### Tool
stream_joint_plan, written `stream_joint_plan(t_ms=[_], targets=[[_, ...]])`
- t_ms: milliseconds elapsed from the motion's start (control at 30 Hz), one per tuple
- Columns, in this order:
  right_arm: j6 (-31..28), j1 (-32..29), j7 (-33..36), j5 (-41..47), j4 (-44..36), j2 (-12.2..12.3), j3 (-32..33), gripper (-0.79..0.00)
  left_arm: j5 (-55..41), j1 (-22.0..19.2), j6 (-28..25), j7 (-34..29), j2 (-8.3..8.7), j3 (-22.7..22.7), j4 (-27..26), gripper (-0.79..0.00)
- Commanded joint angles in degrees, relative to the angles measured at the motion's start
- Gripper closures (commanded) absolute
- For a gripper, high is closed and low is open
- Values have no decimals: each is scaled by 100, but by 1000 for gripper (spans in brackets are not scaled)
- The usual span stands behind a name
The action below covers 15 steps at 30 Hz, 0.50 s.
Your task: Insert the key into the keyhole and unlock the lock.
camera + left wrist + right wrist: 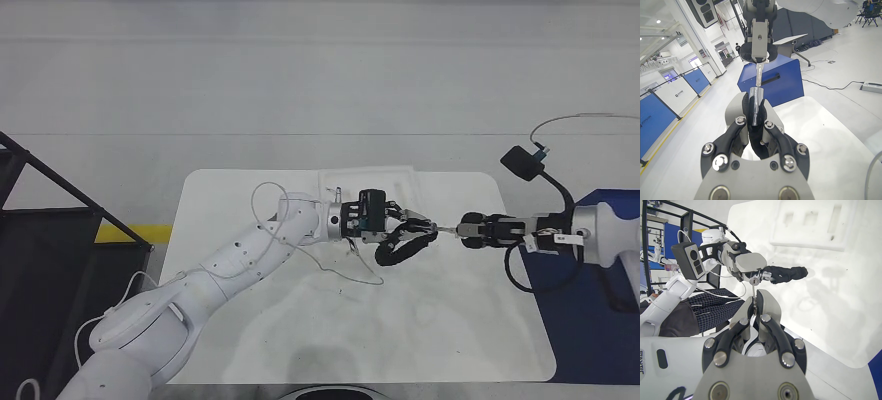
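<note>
The lock is a chrome cylinder with a black sleeved cable. My left gripper is shut on the cylinder and holds it above the middle of the table. The keyhole face points toward the right arm. My right gripper is shut on the head of the silver key. The key's tip meets the keyhole, with most of the blade still outside. In the top view the left gripper and right gripper face each other, with the key between them.
A white foam tray with recesses lies on the table behind the grippers. A blue box stands off the table's right edge. A black frame stands to the left.
</note>
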Motion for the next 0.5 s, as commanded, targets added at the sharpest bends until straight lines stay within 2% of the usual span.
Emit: stream_joint_plan(t_ms=[0, 467], targets=[[4, 13, 19, -10, 6, 8, -19, 0, 12, 14, -23, -10, -17, -7, 16, 0], [50, 29, 30, -278, -11, 82, -136, 0, 150, 128, -148, 36, -95, -134, 89, 0]])
